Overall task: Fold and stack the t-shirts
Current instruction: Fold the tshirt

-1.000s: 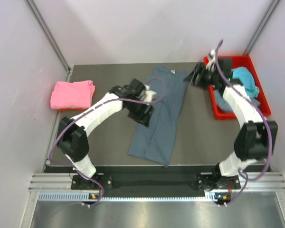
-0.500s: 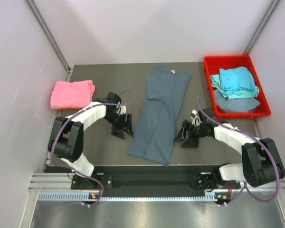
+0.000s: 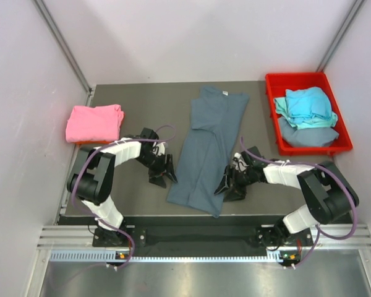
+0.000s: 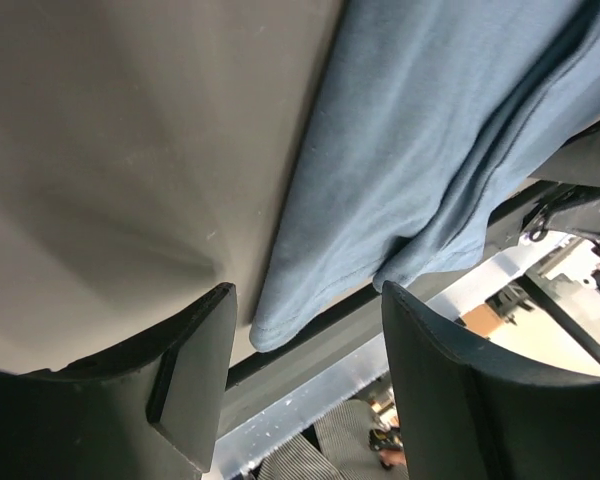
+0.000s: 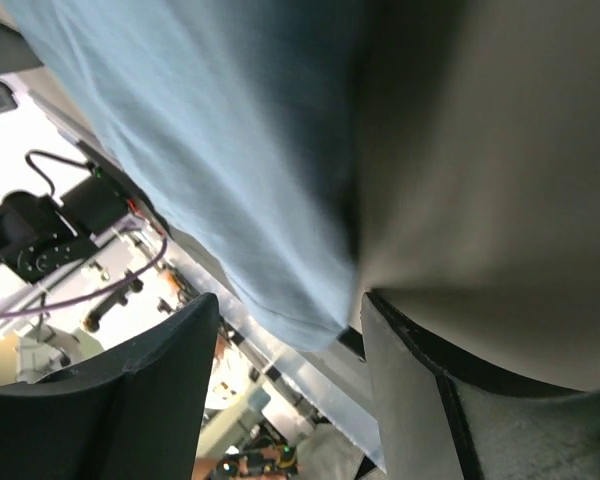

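The top view looks steeply down on the whole tabletop (image 3: pixel 142 99). Both wrist views sit low and close, sharing with it the near hem of the grey t-shirt (image 3: pixel 204 154).

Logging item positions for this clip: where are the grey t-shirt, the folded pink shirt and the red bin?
grey t-shirt (image 3: pixel 207 148): top external view, middle of its body.
folded pink shirt (image 3: pixel 94 122): top external view, centre of the bundle.
red bin (image 3: pixel 295 76): top external view, far rim.
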